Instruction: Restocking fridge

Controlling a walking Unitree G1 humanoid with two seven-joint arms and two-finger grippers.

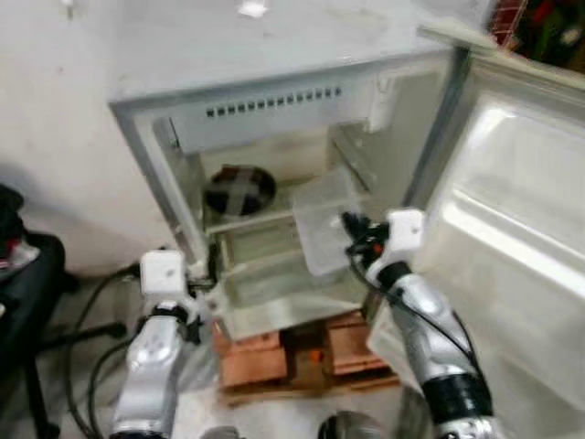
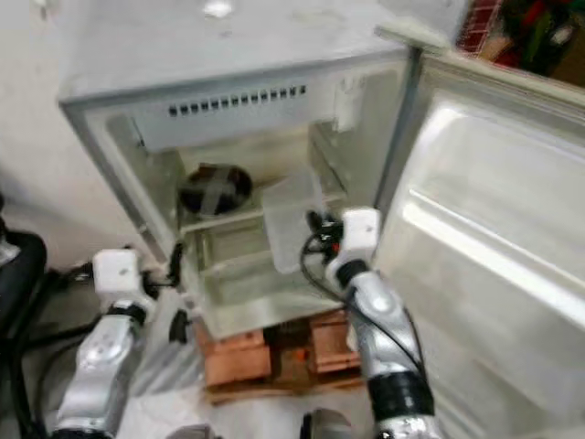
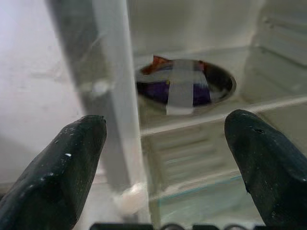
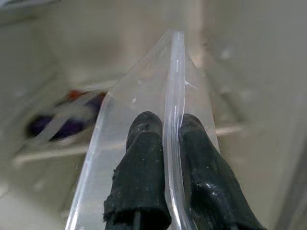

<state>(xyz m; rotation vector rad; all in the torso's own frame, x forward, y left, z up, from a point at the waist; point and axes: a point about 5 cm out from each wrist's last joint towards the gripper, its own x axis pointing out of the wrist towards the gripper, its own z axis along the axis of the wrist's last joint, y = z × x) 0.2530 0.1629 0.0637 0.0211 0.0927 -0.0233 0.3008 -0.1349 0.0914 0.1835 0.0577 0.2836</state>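
The small fridge [image 1: 274, 119] stands open, its door [image 1: 512, 210] swung to the right. On its upper shelf lies a dark bowl [image 1: 239, 189] covered with film and crossed by a strip of tape, also seen as the bowl [image 3: 184, 84]. My right gripper [image 1: 352, 227] is shut on the rim of a clear plastic container [image 1: 324, 224], held tilted in the fridge opening at shelf height; the fingers [image 4: 144, 139] pinch the container's wall [image 4: 173, 76]. My left gripper [image 3: 165, 139] is open at the fridge's left front edge, holding nothing.
The fridge rests on a wooden pallet [image 1: 265, 357]. The lower compartment is empty. A black chair [image 1: 27, 274] and cables [image 1: 91, 338] lie on the floor to the left. A white wall [image 1: 55, 110] is behind.
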